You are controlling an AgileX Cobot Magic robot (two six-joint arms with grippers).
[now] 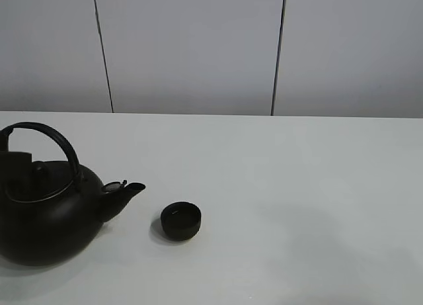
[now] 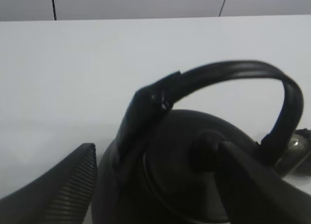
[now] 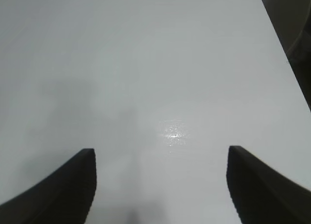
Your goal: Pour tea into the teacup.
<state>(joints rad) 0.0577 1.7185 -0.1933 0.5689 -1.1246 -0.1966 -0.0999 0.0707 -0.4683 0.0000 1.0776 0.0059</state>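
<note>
Two black things stand on the tabletop (image 1: 284,186): the teapot (image 1: 46,219) and, just beside its spout, the small teacup (image 1: 181,221). The pot looks heavy and stiff, so its arched handle (image 2: 228,71) seems the best hold. The left pincer (image 2: 160,185) is spread around it, not pinching; the right pincer (image 3: 160,185) is spread, empty.

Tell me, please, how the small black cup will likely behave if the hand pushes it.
The cup is low and wide, so it would probably slide rather than tip. It looks small, likely light, and the table looks smooth, so a nudge may move it far. It seems hard, perhaps ceramic and breakable.
</note>
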